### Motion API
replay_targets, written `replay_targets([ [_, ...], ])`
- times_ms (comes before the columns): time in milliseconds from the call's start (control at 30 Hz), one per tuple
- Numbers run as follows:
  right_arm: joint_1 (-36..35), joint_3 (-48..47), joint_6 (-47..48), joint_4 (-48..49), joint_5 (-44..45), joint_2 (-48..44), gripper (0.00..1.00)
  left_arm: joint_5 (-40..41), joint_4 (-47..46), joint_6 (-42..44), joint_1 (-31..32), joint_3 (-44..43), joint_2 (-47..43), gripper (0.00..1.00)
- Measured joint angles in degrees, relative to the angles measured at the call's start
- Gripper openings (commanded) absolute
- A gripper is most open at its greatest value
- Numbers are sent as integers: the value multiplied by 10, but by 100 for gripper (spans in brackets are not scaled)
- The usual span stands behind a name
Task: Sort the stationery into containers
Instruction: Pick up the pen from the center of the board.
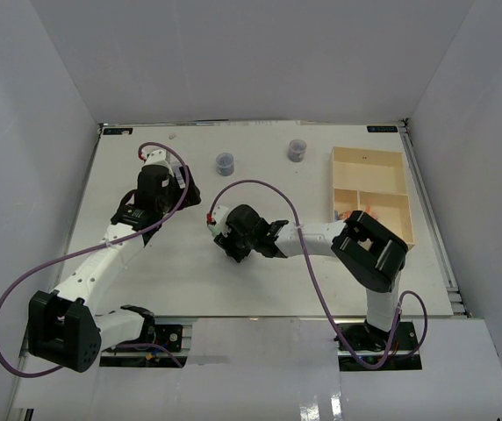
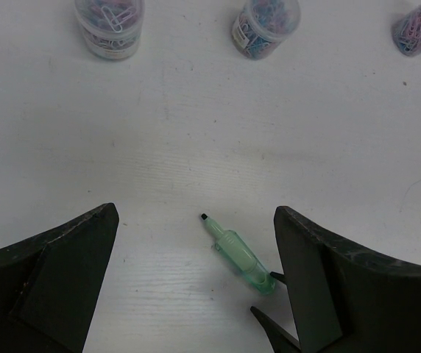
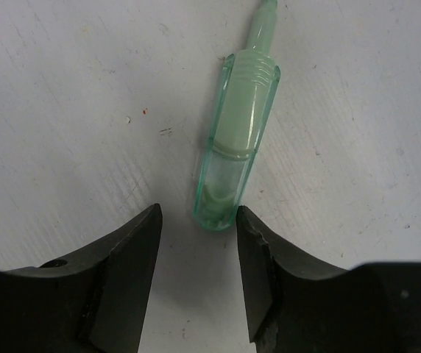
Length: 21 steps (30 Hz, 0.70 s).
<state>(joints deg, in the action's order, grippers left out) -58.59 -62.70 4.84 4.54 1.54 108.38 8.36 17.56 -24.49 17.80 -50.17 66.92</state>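
Here green marker [image 3: 236,147] lies flat, tip away from right gripper [image 3: 198,234].

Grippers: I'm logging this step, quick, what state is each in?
Left gripper: open, holding nothing.
Right gripper: open, jaws astride the end of the green marker, not clamped.

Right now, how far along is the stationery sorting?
Little looks done: only some reddish things lie in both small compartments of the tray. In hand: the right arm's fingers straddle one end of the green marker, not yet gripping. Left: three clip pots on the table, outside the tray.
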Motion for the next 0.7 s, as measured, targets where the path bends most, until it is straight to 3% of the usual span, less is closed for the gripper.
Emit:
replay_targets([
  [400,-3,0,-10,3,17,1,40,-3,0,-2,-5,0,0,98],
  [667,-3,0,-18,6,41,2,23,-5,0,-3,-6,0,0,98],
  [700,-3,0,-18,6,43,2,17,-5,0,-4,-6,0,0,98],
])
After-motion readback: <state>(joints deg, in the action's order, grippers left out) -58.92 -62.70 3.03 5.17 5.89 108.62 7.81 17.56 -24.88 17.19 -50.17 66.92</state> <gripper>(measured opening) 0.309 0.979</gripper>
